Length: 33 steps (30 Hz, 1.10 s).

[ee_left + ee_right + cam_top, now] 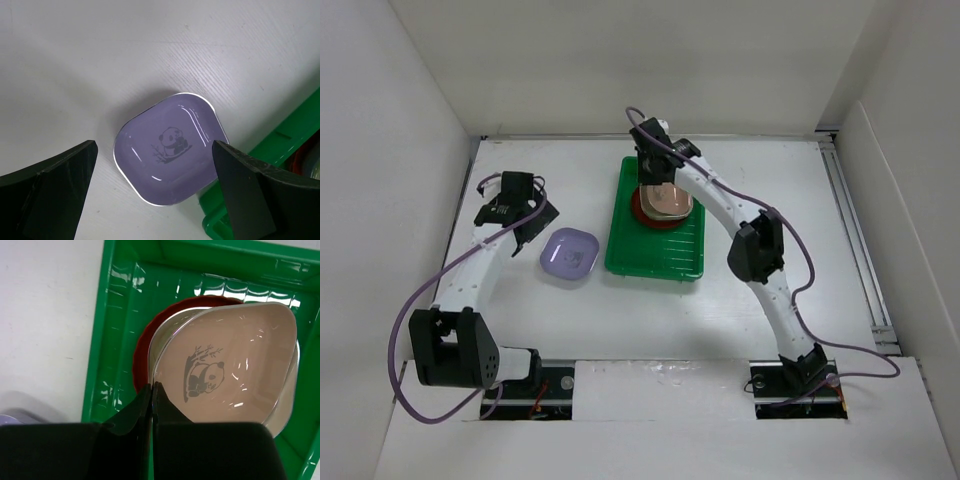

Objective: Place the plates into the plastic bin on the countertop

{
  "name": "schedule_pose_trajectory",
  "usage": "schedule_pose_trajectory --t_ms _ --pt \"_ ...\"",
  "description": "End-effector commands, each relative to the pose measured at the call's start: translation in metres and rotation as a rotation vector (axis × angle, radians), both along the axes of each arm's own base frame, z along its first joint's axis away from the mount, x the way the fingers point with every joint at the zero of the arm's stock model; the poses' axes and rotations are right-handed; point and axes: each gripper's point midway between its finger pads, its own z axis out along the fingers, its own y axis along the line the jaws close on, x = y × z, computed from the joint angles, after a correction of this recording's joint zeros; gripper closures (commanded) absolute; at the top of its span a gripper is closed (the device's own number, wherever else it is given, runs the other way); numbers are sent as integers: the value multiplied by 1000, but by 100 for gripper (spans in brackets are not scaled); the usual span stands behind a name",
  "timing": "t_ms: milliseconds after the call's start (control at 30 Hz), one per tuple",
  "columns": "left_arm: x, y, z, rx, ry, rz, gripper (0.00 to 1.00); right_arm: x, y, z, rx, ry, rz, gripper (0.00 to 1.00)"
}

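Most of the job looks done: a tan plate (225,370) tops the stack on a red plate (140,354) in the bin (655,258). The right fingers (146,407) are clenched shut at its near rim; can't tell if they pinch it. One lavender plate (167,150) is left on the table (75,60), below and between the wide-released left fingers (55,190), not grasped.
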Motion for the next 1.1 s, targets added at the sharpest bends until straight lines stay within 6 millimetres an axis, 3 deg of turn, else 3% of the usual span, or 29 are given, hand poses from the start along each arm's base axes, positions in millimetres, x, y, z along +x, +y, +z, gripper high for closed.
schedule_pose_trajectory --t_ms 0,67,100,133,167,200,233,300,333,400,433,467,500,533,567,600,633,667,767,800,867,933,1000,1067 --pt "-7 2 4 36 37 -45 0 6 -6 42 30 -73 6 100" --pt "-11 5 1 51 44 -49 0 4 -1 40 31 -73 15 95" --pt "-14 5 1 56 45 -56 0 3 -1 44 37 -81 15 64" --pt "-12 3 5 44 28 -64 0 3 -1 48 44 -91 15 46" --pt "-16 3 -2 45 44 -64 0 -3 10 48 54 -103 34 36" --pt "-21 4 -7 46 56 -65 0 -7 10 72 70 -151 38 26" --pt "-22 4 -11 46 60 -65 0 -10 13 81 79 -174 52 18" --pt "-24 3 -15 40 68 -56 0 -16 20 104 117 -221 66 13" --pt "-29 0 -22 10 81 -35 0 -25 24 124 140 -248 79 0" --pt "-31 -3 -32 -16 85 -19 0 -33 22 133 138 -264 86 0" --pt "-36 -3 -45 -24 100 -5 0 -43 21 157 170 -301 95 0" --pt "-37 -5 -52 -48 101 11 0 -47 16 163 173 -314 88 0" --pt "-39 -8 -58 -61 104 3 0 -56 19 167 186 -318 107 0" --pt "-44 -9 -69 -69 118 -2 0 -62 17 153 180 -301 116 0" --pt "-41 -10 -77 -78 119 11 0 -77 14 174 216 -331 137 0" --pt "-41 -10 -84 -77 127 12 0 -86 16 174 239 -324 168 0" --pt "-38 -10 -87 -77 128 12 2 -92 15 157 238 -303 185 0" --pt "-38 -11 -100 -79 155 21 4 -103 9 173 271 -328 200 0" --pt "-44 -12 -122 -87 212 28 14 -123 8 160 308 -301 231 0" --pt "-44 -13 -129 -95 229 46 28 -132 3 172 334 -322 243 0" --pt "-49 -14 -136 -93 247 63 50 -141 -2 167 344 -309 247 0" --pt "-57 -8 -145 -78 268 118 78 -152 -6 179 365 -333 257 0" --pt "-54 -3 -142 -63 247 151 85 -157 -11 180 366 -336 257 0" --pt "-52 9 -130 -32 219 217 100 -163 -19 194 382 -365 250 0"
